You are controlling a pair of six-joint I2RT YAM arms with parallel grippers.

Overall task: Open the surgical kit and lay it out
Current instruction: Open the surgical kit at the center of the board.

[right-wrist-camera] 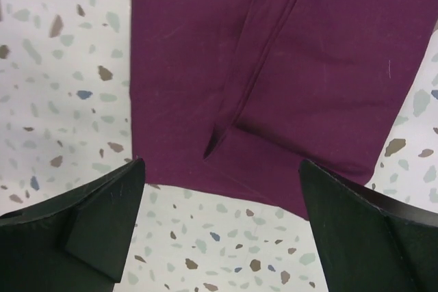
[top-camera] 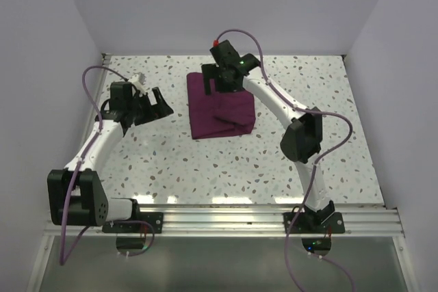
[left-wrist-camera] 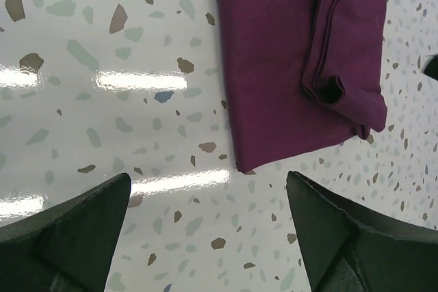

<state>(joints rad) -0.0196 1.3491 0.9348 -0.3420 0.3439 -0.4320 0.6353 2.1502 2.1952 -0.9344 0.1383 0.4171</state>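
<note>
**Top view:** the folded cloth wrap lies closed on the table, towards the far middle. The left gripper hangs beside the wrap's left edge, apart from it, jaws spread and empty. The right gripper hovers over the wrap's far edge, jaws likewise spread, holding nothing.

**Left wrist view:** both fingers stand wide over bare table. The wrap's nearest corner lies just ahead, untouched. A loose flap runs along one side of the wrap and ends in a small rolled tip.

**Right wrist view:** the wrap fills the space ahead of the wide-set fingers, and the flap crosses it diagonally. The contents are hidden.

**Assessment:** the step in hand is judged to be unfolding flap 1; nothing is opened yet.

**Recommendation:**
- Pinch only the top layer at the flap's free edge.
- Lift low and draw outward slowly.
- Have the other gripper steady the bundle so the contents neither slide nor spill
</note>
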